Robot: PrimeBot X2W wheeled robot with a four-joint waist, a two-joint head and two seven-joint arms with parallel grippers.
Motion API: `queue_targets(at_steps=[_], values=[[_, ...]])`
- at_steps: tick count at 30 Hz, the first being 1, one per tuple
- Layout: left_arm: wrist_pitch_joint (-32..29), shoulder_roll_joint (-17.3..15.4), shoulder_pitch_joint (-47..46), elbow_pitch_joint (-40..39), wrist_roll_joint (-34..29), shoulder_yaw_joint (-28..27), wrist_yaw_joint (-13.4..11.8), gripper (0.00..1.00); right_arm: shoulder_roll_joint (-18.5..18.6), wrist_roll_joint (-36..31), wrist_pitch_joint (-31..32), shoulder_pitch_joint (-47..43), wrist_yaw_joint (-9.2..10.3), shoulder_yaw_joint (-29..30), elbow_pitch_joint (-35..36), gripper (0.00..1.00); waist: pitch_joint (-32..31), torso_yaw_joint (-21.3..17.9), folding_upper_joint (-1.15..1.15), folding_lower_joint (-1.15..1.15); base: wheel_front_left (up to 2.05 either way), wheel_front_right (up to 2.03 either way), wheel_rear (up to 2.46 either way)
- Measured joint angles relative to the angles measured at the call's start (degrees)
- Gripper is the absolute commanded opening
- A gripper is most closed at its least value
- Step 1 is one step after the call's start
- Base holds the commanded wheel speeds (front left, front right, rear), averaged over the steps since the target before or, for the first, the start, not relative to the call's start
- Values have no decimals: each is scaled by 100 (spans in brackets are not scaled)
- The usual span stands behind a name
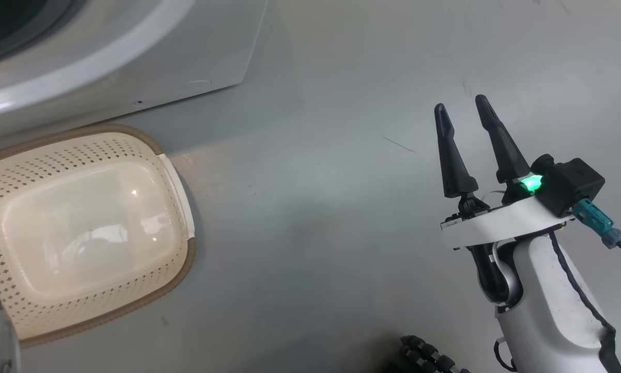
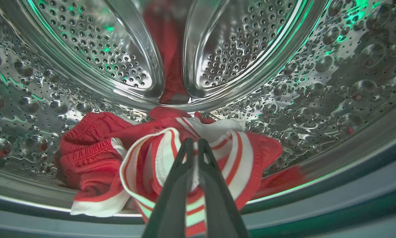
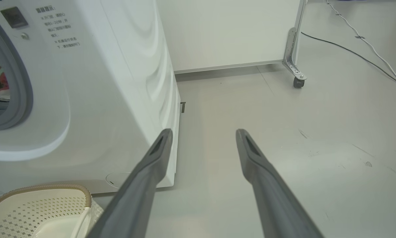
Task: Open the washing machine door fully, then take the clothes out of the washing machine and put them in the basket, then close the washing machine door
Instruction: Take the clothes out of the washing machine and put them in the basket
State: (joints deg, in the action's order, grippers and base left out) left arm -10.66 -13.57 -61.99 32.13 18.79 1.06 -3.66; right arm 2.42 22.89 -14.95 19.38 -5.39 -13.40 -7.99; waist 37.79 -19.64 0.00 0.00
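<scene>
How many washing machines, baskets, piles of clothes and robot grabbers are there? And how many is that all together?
washing machine: 1
basket: 1
clothes, red and white, one bundle in the drum: 1
grippers: 2, the left gripper and the right gripper
Total: 5

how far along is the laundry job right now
Done: the washing machine is open, since the left fingers are inside its drum. In hand: they are shut on the red clothes, which lie low in the drum. To do: carry them to the empty basket, then close the door. The right fingers stand open over the floor.
</scene>
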Motion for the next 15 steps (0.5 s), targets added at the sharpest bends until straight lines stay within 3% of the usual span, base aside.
queue_targets(at_steps=[15], values=[[1324,478,1009,-449,-74,135,-7,0,2,-305,0,-248,-1,133,-97,100,-449,306,0,0,0,0,0]])
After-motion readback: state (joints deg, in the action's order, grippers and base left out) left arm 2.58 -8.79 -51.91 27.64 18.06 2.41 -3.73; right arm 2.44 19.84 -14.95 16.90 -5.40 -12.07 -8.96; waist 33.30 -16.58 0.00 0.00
